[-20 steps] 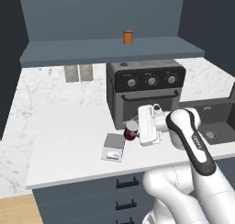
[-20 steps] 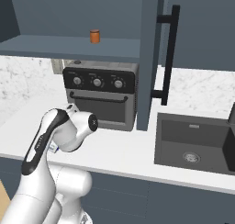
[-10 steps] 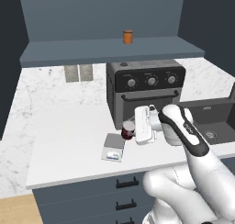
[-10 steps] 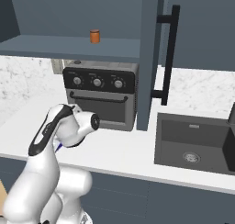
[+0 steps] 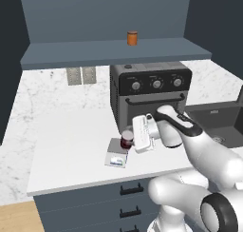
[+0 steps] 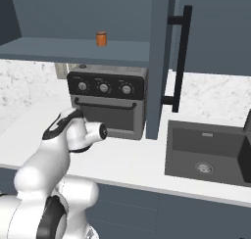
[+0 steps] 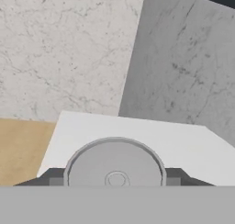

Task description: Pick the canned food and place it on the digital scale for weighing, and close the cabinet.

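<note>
White marble counter (image 5: 61, 126) lies under my gripper (image 5: 129, 141); my jaws are clamped on the canned food (image 5: 126, 139), held between them just above the digital scale (image 5: 116, 154).

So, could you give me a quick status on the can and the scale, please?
Gripper shut on canned food, held just above the digital scale. Cabinet door open. Toaster oven close behind; nothing on the scale plate.

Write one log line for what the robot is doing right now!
end effector: shut on canned food | position: over digital scale | cabinet: door open
</note>
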